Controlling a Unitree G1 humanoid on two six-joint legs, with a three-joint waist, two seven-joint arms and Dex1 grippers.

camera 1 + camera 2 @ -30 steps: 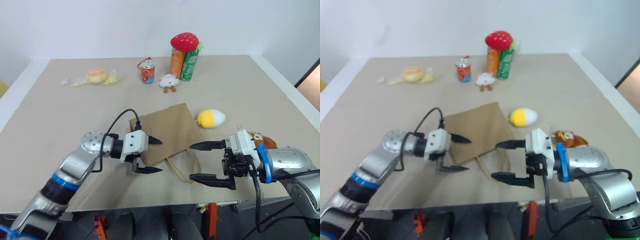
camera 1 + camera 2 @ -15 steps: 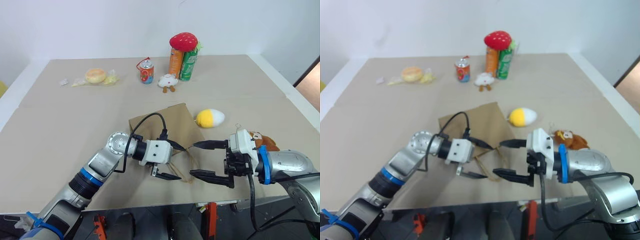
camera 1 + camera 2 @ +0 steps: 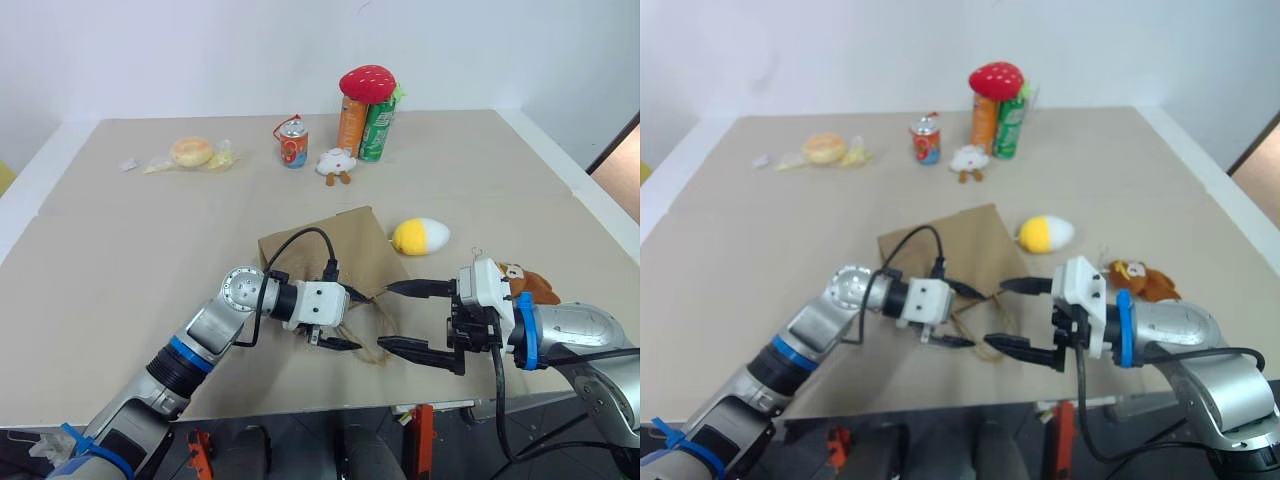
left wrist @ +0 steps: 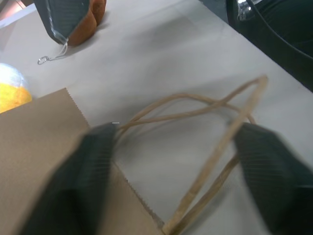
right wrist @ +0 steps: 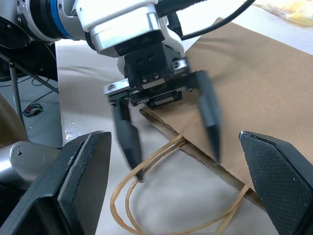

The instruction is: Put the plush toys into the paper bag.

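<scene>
You see a brown paper bag (image 3: 330,262) on the beige bench (image 3: 120,240). The egg plush (image 3: 420,236) is yellow with one white end, and the animal plush (image 3: 528,284) is orange-brown. Both end effectors have black fingers (white housings behind them), and the right arm carries a blue band.

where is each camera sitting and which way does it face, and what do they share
Head pair: on the head, looking forward and down over the table; both arms show, left hand, right hand.
Left wrist: on the left arm, looking along its fingers at the paper bag mouth and handles.
Right wrist: on the right arm, looking past its fingers at the left hand.
Shared: bag and handles in all.
</scene>
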